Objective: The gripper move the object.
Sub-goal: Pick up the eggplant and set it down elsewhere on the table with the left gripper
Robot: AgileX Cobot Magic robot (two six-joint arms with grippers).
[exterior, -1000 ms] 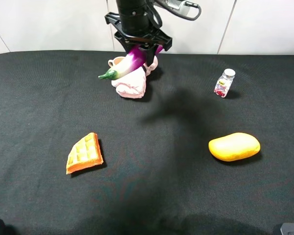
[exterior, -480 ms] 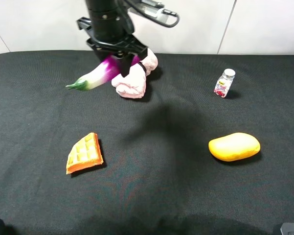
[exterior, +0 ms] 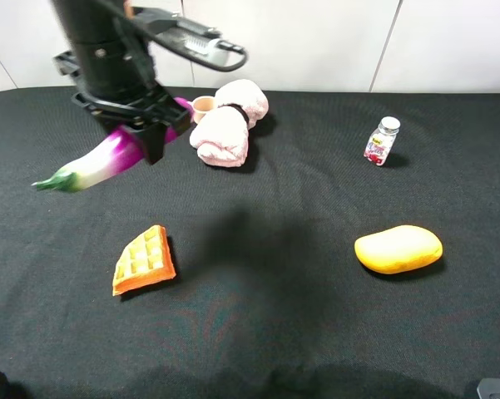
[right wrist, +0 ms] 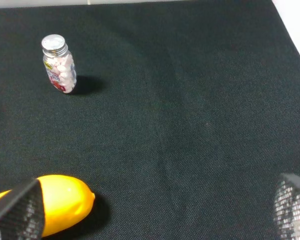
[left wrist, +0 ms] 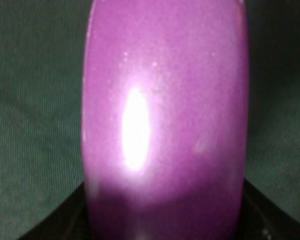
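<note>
1. Black tabletop (exterior: 299,332); left wrist view is mostly eggplant (left wrist: 164,115), fingers partly hidden.
2. I see left gripper (exterior: 146,137) pinching it airborne, left of towels (exterior: 225,137).
3. Right gripper (right wrist: 154,205) spread, cut off.
4. Eggplant moved left since earlier.

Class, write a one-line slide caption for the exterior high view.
Left gripper holds the toy eggplant over the black cloth, with waffle wedge and mango lying nearby.
</note>
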